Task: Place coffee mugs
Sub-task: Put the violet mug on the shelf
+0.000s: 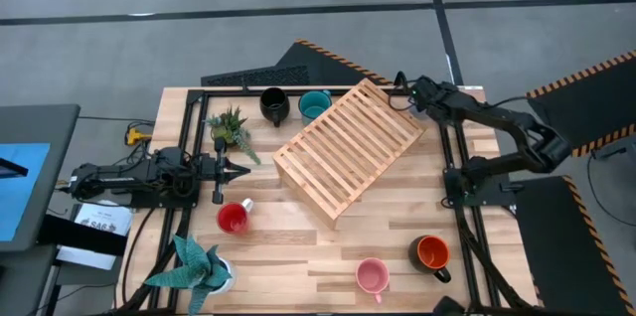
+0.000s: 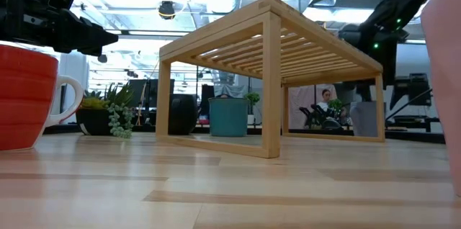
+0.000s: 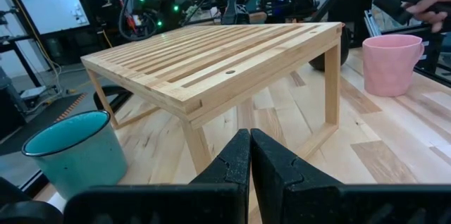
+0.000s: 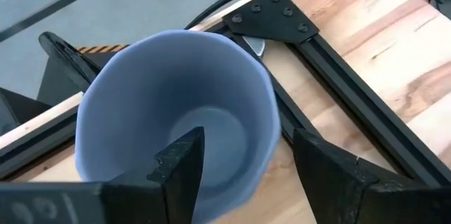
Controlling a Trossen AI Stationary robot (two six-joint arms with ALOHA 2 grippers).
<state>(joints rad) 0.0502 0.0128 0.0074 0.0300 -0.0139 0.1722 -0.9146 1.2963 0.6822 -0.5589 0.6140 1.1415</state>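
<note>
Left gripper (image 1: 241,169): resting shut and empty at the left side of the table, fingers (image 3: 236,160) pressing together, pointing toward the wooden rack.
Right gripper (image 4: 246,160): reaching over the far right corner of the table, jaws standing wide, one finger inside the lavender-blue mug and the other outside its wall.
Lavender-blue mug (image 4: 176,115): sitting upright at the far right corner, beside the black frame rail (image 4: 331,76); gripping not confirmable, wall lying between the spread fingers.
Wooden rack (image 1: 348,145): standing slatted-top up in the middle of the table, turned at an angle.
Black mug (image 1: 274,106): standing at the far edge, just left of the teal mug.
Teal mug (image 1: 314,105): standing at the far edge, just beside the rack's far corner.
Red mug (image 1: 233,218): standing left of centre, near the left gripper, handle pointing toward the rack.
Pink mug (image 1: 372,276): sitting near the front edge, handle pointing to the front.
Orange-red mug (image 1: 431,253): sitting at the front right, black handle pointing to the front right, near the pink mug.
Plants: one small green plant (image 1: 230,127) standing at the far left near the black mug, another (image 1: 197,262) at the front left corner.
Table (image 1: 298,246): showing light wood planks, carrying all of the above.
</note>
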